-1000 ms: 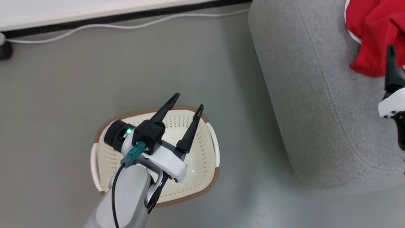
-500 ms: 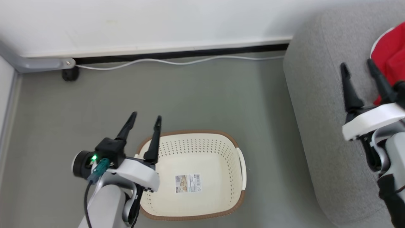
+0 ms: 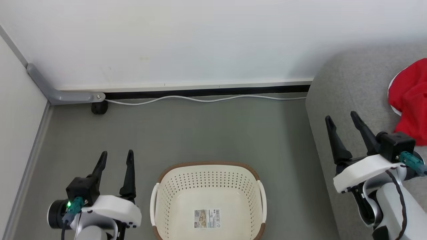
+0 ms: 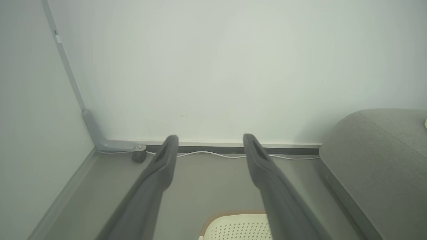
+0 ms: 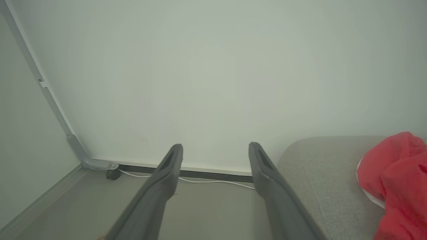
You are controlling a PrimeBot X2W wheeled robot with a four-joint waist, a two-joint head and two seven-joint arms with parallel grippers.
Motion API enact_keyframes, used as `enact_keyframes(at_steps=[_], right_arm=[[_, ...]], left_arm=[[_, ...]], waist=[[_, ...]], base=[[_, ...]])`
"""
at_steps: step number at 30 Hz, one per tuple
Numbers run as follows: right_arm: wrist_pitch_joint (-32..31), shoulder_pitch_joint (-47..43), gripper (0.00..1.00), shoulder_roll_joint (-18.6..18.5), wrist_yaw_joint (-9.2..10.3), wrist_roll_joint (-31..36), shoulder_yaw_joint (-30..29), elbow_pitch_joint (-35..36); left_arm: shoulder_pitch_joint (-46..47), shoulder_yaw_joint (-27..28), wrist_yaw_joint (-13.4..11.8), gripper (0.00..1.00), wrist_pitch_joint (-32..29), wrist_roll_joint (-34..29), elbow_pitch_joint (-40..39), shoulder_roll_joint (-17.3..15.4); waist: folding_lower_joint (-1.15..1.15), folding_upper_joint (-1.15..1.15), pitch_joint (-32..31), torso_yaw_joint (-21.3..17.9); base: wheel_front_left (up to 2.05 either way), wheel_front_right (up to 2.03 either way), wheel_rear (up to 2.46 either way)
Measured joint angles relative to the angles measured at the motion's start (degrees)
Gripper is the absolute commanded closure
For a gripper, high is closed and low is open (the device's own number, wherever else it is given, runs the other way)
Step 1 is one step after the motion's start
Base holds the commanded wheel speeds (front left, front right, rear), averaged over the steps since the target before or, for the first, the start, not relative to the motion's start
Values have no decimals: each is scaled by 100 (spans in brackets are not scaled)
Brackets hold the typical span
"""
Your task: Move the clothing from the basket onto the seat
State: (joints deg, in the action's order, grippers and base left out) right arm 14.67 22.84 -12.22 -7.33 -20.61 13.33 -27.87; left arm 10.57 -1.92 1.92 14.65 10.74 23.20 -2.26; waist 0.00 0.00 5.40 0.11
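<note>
Your left gripper (image 3: 116,153) has pulled back from over the basket (image 3: 206,164) and, like your right gripper (image 3: 341,116), is spread wide and holds nothing — the clothing (image 3: 408,100) lies on the seat (image 3: 350,86), so you look done.

The dark two-fingered left gripper (image 3: 116,153) and dark two-fingered right gripper (image 3: 340,116) hold jaws wide apart, empty, wrists seemingly level.
</note>
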Motion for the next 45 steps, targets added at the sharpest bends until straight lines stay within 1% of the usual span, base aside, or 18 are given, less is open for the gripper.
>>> enact_keyframes(at_steps=[8, 15, 18, 20, 25, 39, 40, 45], right_arm=[[0, -492, 0, 79, 0, 158, -32, 179], [0, -918, 0, 203, 0, 323, -476, 360], [0, -1117, 0, 289, 0, 391, -575, 374], [0, -1202, 0, 327, 0, 405, -603, 372], [0, -1263, 0, 399, 0, 508, -698, 361], [-1, -1266, 0, 459, 0, 502, -754, 257], [-1, -1268, 100, 464, 0, 502, -749, 247], [-7, -1603, 100, 602, 0, 499, -711, -53]], left_arm=[[-635, 159, -98, 0, 0, 10, -133, -1], [-948, 132, -100, 0, 0, 93, -296, -3], [-1029, 111, -100, 0, 0, 182, -400, -4], [-1057, 111, -145, 0, 0, 185, -427, -4], [-1073, 130, -182, 0, 0, 185, -499, -7], [-1148, 146, -199, 0, 0, 260, -450, -9], [-1148, 144, -198, 100, 0, 294, -430, -7], [-1312, 113, -198, 100, -7, 301, -82, 96]], waist=[[0, 0, -411, -134], [0, 0, -583, -216], [0, 0, -618, -223], [0, 0, -634, -228], [0, 0, -658, -242], [0, 0, -712, -280], [0, 0, -710, -287], [0, 0, -711, -289]], base=[[0, 0, 0], [0, 0, 0], [0, 0, 0], [0, 0, 0], [0, 0, 0], [0, 0, 0], [0, 0, 0], [0, 0, 0]])
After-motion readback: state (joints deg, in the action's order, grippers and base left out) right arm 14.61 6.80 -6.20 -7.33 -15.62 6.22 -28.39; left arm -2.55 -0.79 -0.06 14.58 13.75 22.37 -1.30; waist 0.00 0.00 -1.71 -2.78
